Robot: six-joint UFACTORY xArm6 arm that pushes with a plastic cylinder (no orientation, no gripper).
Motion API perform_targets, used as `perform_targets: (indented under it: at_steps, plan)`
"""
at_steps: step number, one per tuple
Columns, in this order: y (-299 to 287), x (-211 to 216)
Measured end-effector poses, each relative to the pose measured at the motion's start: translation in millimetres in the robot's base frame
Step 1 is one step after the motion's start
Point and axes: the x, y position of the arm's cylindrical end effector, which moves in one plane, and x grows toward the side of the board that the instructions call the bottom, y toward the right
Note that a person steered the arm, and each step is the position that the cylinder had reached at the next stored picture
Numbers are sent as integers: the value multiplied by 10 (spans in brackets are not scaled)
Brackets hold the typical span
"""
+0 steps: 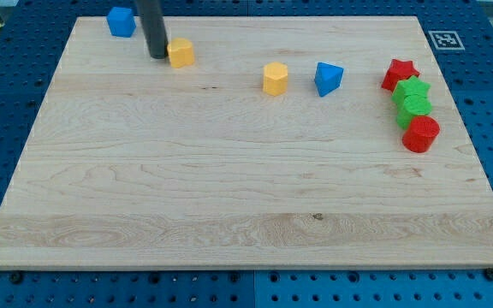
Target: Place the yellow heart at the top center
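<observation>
On the pale wood-grain tabletop (229,188) you see my tip (158,56), a plain rod with no end effector to open or close, touching the smooth yellow heart (181,52) at upper left.

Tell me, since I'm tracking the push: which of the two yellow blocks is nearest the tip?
The left yellow block, right beside my tip near the board's top left. The other yellow block sits further right, by the blue block.

Between the yellow heart (181,53) at upper left and the yellow hexagon (275,78) the wooden board (229,188) lies open; my tip (158,56) touches the heart's left side, the blue cube (121,21) beyond.
</observation>
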Motion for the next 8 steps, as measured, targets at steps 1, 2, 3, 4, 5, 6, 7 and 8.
perform_targets:
  at_steps: [1,2,3,4,5,6,7,8]
  plan:
    - [240,41]
    - [394,230]
    - [525,414]
    - [779,410]
    - [1110,297]
    - [1310,163]
    - [1147,192]
    - [784,274]
